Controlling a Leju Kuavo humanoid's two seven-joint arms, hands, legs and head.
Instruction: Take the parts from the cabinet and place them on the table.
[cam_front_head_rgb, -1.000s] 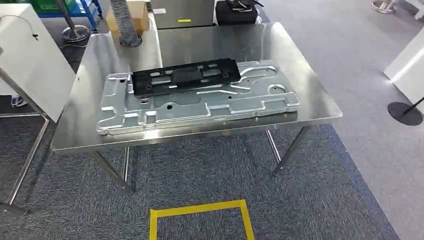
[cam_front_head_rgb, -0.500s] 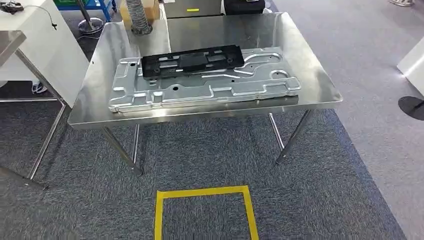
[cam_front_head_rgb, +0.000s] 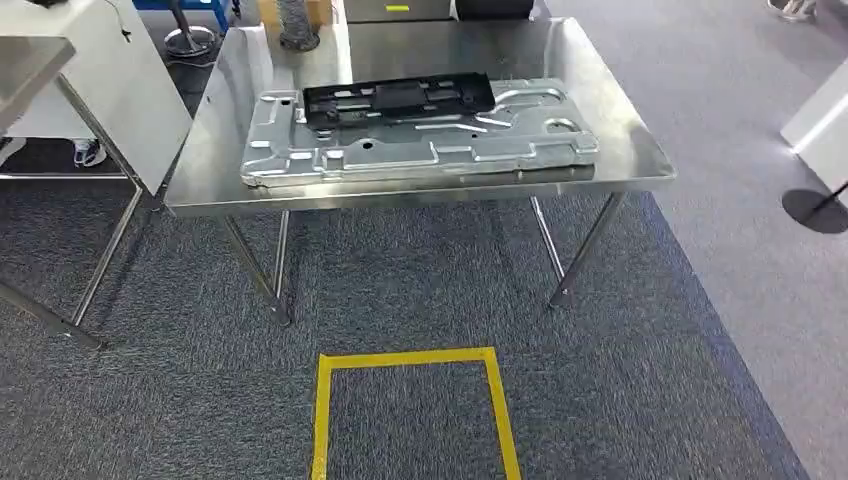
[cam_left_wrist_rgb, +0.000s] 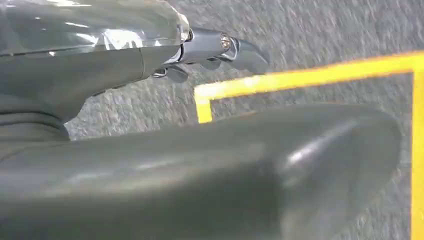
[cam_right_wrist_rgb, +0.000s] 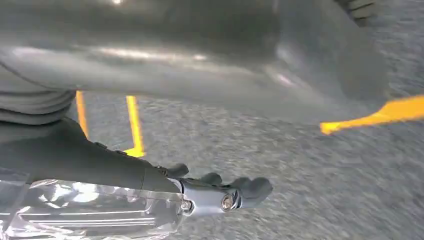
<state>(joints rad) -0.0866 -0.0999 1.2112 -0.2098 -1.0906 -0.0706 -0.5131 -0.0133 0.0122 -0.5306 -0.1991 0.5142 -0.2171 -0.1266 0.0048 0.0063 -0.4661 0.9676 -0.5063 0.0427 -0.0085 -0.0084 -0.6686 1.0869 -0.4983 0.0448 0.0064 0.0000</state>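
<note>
Change: the camera has moved; the whole scene sits higher and further off than a second ago
Parts: metal plate (cam_front_head_rgb: 420, 140) flat on the steel table (cam_front_head_rgb: 620, 160), black frame (cam_front_head_rgb: 398, 98) lying on its far side
Left hand (cam_left_wrist_rgb: 220, 50): over carpet (cam_front_head_rgb: 400, 290), fingers extended, holding nothing
Right hand (cam_right_wrist_rgb: 225, 192): over carpet, fingers extended, empty
Floor: yellow tape square (cam_front_head_rgb: 410, 360) in front of the table

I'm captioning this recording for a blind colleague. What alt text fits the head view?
A steel table stands on grey carpet, with a large silver metal panel lying flat on it and a black plastic frame resting on the panel's far side. A yellow tape square marks the floor in front of the table.
</note>
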